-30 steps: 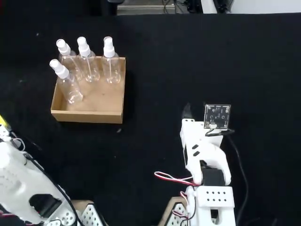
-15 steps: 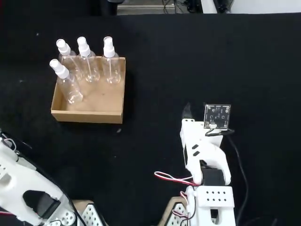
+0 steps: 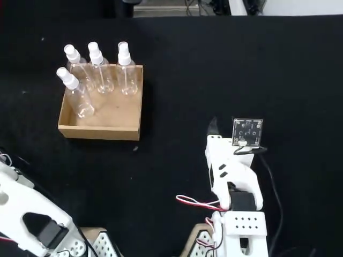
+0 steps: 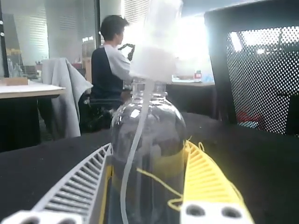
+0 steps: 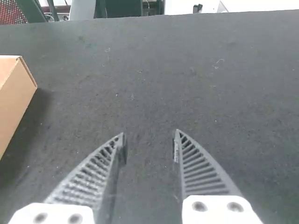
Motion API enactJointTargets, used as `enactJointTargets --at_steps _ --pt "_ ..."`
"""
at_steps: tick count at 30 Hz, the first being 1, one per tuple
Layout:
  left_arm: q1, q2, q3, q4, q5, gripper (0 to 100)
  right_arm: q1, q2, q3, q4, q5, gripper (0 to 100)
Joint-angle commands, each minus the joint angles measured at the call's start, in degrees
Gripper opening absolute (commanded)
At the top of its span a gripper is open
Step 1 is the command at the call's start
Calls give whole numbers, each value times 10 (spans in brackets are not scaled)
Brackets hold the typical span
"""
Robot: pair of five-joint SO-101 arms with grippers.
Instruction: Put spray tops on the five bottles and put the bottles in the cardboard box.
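Overhead and wrist views of the two-arm workstation on a table point(image 3: 225, 64) covered in black cloth.

**Cardboard box.** The cardboard box point(image 3: 99, 131) lies open-topped on the far left part of the table. It holds four clear bottles, each fitted with a white spray top. Three of them stand in a row against the far wall: the leftmost bottle point(image 3: 81, 69), the middle bottle point(image 3: 102, 78) and the rightmost bottle point(image 3: 128, 80). The fourth bottle point(image 3: 80, 101) stands nearer, against the left wall. The near right portion of the box floor is bare.

**Left arm.** The left arm point(image 3: 27, 214) occupies the near left corner, well apart from the box. The left gripper point(image 4: 148, 149) pinches the fifth bottle point(image 4: 147, 126), with one white finger point(image 4: 74, 186) and one yellow finger point(image 4: 203, 179) pressing on opposite sides of its clear body. This bottle is upright in the grip and carries a white spray top point(image 4: 156, 44). Its dip tube runs down inside the body.

**Right arm.** The right arm point(image 3: 233, 176) sits near the middle right, pointing toward the far side. The right gripper point(image 5: 148, 140) hangs well above the cloth with its fingers spread and nothing between them. One corner of the box lies off to its left.
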Motion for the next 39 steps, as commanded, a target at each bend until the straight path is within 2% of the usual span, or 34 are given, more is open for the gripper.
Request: enactJointTargets --at_steps 1,7,15,17,22,24,35,39 --pt "-8 33 -81 -18 2 30 -6 -13 0 3 2 141" --pt "-21 69 -158 -19 2 33 -6 -13 0 3 2 141" --pt "-15 100 -129 -19 2 41 -6 -13 0 2 2 141" --pt "-15 99 -123 -18 2 97 -6 -13 0 2 2 141" --pt "-16 104 -123 -18 5 353 -6 -13 0 2 2 141" --pt "-18 105 -123 -18 6 411 -6 -13 0 2 2 141" --pt "-22 99 -121 -18 3 411 -6 -14 0 2 2 141" --pt "-33 58 -73 -20 7 408 -6 -15 0 2 2 141"
